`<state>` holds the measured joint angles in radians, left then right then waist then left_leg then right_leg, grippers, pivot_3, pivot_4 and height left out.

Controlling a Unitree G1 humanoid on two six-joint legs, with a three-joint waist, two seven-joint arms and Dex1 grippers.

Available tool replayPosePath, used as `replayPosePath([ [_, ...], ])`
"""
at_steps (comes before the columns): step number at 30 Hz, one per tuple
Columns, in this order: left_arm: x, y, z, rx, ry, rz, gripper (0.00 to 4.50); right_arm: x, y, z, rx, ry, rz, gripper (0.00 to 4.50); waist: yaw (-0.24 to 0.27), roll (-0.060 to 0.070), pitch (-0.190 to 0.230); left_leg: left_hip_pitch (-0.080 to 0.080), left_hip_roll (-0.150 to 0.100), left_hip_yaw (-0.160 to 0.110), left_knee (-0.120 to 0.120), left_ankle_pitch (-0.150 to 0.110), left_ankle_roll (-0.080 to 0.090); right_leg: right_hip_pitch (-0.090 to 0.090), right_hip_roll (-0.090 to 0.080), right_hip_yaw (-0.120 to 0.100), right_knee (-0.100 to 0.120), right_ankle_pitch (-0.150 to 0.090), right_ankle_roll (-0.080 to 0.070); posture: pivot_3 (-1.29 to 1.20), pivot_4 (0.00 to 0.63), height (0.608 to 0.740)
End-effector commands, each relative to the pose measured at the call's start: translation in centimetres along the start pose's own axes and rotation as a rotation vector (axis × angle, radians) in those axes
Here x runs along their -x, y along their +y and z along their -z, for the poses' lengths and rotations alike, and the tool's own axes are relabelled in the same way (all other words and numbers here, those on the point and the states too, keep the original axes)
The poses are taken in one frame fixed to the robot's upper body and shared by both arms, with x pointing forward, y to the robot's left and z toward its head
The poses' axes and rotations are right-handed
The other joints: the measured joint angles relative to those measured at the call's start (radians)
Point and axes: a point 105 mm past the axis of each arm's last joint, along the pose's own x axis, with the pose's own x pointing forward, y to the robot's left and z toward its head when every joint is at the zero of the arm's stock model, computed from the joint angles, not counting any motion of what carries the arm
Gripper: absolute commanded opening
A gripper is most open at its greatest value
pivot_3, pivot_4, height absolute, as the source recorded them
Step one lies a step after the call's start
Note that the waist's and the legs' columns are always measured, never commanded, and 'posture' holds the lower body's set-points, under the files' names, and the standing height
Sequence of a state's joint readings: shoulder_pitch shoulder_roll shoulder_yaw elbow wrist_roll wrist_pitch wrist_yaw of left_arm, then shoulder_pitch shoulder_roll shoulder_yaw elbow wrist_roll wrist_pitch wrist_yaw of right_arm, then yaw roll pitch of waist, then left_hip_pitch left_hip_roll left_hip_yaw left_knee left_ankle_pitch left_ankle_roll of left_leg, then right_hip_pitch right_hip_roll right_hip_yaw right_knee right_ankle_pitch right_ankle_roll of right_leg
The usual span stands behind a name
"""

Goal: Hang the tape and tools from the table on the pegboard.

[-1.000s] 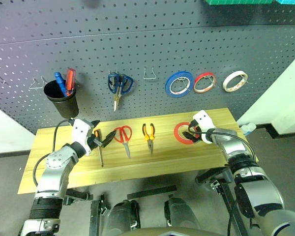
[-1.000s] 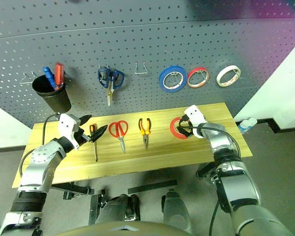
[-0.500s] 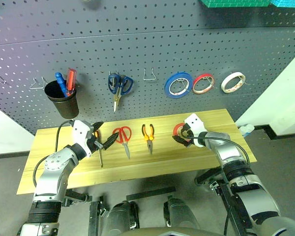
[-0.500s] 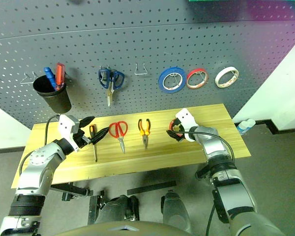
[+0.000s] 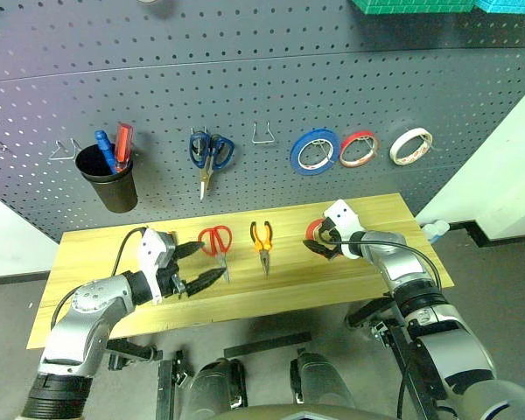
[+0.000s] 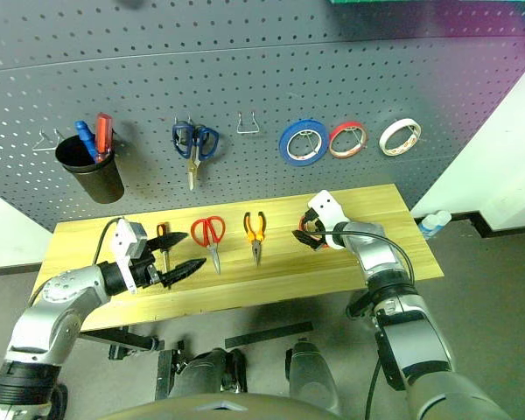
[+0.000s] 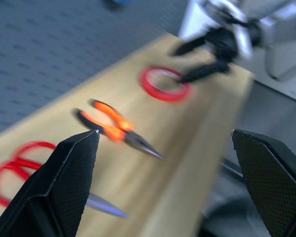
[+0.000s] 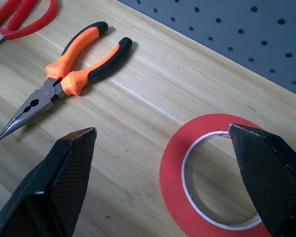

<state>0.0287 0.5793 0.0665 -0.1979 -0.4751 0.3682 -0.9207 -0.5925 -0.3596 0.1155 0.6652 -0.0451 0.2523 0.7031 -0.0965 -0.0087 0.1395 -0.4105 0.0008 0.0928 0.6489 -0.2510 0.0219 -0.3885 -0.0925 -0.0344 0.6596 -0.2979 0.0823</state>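
Both grippers are seen open, nothing held. All four task items lie flat on the table [image 6: 350, 262]; nothing from it is hung yet.

Positions, relative to the pliers [image 6: 255, 233]:
- tape [image 8: 214, 180]: to the right, near the table's back edge, flat. Right gripper [image 6: 308, 238] is poised over its wall on the pliers side, jaws spread, no contact visible.
- scissors [image 6: 210, 235]: just to the left.
- screwdriver [image 6: 163, 238]: further left, partly hidden by the left gripper [image 6: 177, 254], which hovers over that end with jaws wide.
- pegboard [image 6: 245, 52]: directly behind; one bare hook [image 6: 249, 125] sits above the pliers.

Risks, as judged:
- Tape lies flat (little edge for a finger to get under). A closing jaw could skate it along the wood or push it toward the back edge instead of pinching the wall. One finger would need to go inside the ring.
- Roll wall is thick; a shallow pinch could let it twist out during the lift.
- Hooks to the right already carry the blue, red and white rolls; a hang there could knock one off.
- Left gripper sits close to the screwdriver and scissors; a low sweep could scatter them.
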Motion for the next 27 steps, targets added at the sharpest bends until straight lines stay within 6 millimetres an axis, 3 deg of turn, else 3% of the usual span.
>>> replayPosePath([
  [1, 0.6, 0.5, -1.1, -0.035, -0.021, -0.018, 4.49, -0.1, -0.2, -1.5, 0.034, -0.037, 0.001, 4.48, 0.000, 0.000, 0.000, 0.000, 0.000, 0.000, 0.000, 0.000, 0.000, 0.000, 0.000, 0.000, 0.000, 0.000, 0.000, -0.09, 0.074, 0.740],
  [19, 0.2, 1.4, -2.1, -0.079, -0.075, -0.103, 4.49, -0.9, -0.5, -0.2, 0.095, 0.111, -0.012, 4.48, 0.001, 0.002, 0.002, 0.000, 0.000, 0.000, -0.001, -0.001, 0.001, -0.001, -0.002, 0.000, 0.001, 0.000, -0.001, -0.08, 0.143, 0.740],
  [27, 0.6, 0.4, -2.1, -0.064, -0.079, -0.112, 4.49, -0.9, 0.1, 1.2, 0.077, 0.145, -0.028, 4.48, 0.001, 0.005, 0.013, 0.000, 0.000, -0.001, -0.002, -0.002, 0.000, -0.001, -0.004, 0.001, 0.000, 0.000, -0.001, -0.07, 0.183, 0.740],
])
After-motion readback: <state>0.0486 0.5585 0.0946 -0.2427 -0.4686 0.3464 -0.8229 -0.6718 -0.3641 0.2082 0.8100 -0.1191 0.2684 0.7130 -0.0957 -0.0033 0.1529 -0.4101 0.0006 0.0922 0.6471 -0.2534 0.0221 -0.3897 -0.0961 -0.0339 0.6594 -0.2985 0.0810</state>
